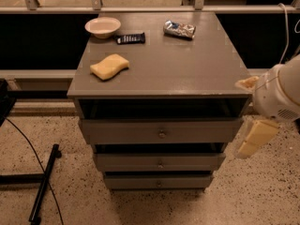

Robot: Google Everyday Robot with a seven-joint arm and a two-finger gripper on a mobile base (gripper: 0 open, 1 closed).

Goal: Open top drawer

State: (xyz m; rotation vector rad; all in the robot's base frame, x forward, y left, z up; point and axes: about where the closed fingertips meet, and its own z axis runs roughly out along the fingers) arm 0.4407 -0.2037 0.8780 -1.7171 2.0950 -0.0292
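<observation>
The top drawer (122,131), a wide matte grey wooden front with a small round metal knob, sits beneath the smooth grey desk (187,64) slab, a dark gap above it. The blocky cream pincer (251,142) hangs beside its right end; it is fully open. A wavy yellow sponge (109,66) lies on the desk.

Dim, warm light falls from above on the bench (178,62), leaving a soft sheen near its front edge. Deep shadow fills the gap between the benchtop and the top drawer (140,131). The pale gripper (251,142), just off the bench's front right corner, catches the light. Beyond the far edge the floor is lit.
</observation>
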